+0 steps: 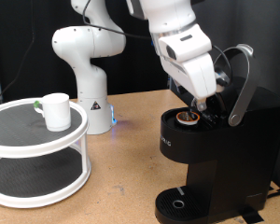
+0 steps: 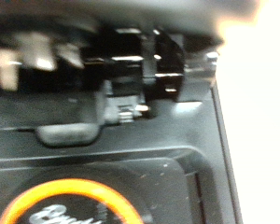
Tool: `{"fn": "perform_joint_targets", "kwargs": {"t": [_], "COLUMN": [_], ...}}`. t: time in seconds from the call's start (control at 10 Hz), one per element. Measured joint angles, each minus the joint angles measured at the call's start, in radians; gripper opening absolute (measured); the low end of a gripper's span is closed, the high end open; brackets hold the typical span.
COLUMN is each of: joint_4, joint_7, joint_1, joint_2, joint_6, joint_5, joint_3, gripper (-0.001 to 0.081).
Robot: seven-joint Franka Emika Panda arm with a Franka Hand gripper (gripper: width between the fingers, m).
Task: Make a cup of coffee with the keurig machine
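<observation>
The black keurig machine [image 1: 219,154] stands at the exterior view's right with its silver-grey lid handle [image 1: 241,89] raised and the lid open. A pod with an orange rim [image 1: 188,118] sits in the open chamber; it also shows in the wrist view [image 2: 79,205]. My gripper [image 1: 202,101] hangs just above the chamber, beside the pod, under the raised lid. The wrist view is blurred and shows the machine's dark inside. The white cup [image 1: 56,110] stands on the top shelf of a round white stand [image 1: 28,140] at the exterior view's left, far from the gripper.
The white robot base [image 1: 89,79] stands at the back between the stand and the machine. The round drip tray [image 1: 182,203] at the machine's foot has nothing on it. Brown tabletop [image 1: 121,177] lies between stand and machine.
</observation>
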Motion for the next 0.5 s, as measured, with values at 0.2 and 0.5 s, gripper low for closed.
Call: {"fn": "perform_joint_targets", "kwargs": {"t": [0.2, 0.5], "joint_4": [-0.003, 0.002], "joint_7": [-0.002, -0.066], "joint_1": [-0.003, -0.008], "joint_2": [-0.013, -0.032], "joint_6": [-0.016, -0.021], "joint_5": [0.0, 0.085], "joint_3": [-0.002, -0.029], "gripper": [0.0803, 0.0803]}}
